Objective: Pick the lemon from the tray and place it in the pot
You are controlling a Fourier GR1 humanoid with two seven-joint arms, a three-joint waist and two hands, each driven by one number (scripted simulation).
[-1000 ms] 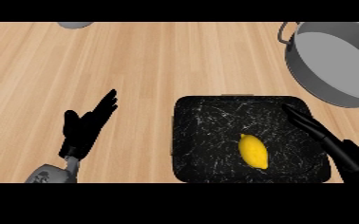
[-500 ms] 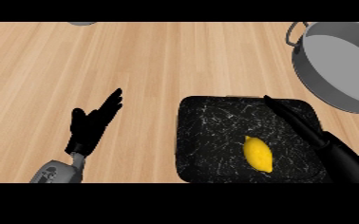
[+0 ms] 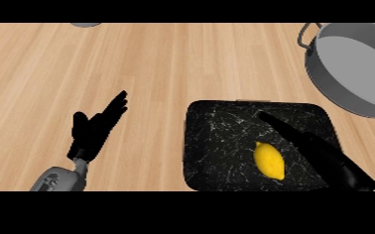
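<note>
A pale wooden desk fills the head view, with a small grey thing cut off at the far edge; too little of it shows to name it. The black speckled tray lies at the near right, and the lemon rests on its near half. The right robot hand extends over the tray with fingers straight, just beside the lemon and seemingly not touching it. The left robot hand rests open at the near left, fingers up. The grey pot stands beyond the tray at the far right, with nothing showing inside. By my reading, no step is done yet — grasp, lift, carry and release all remain.
</note>
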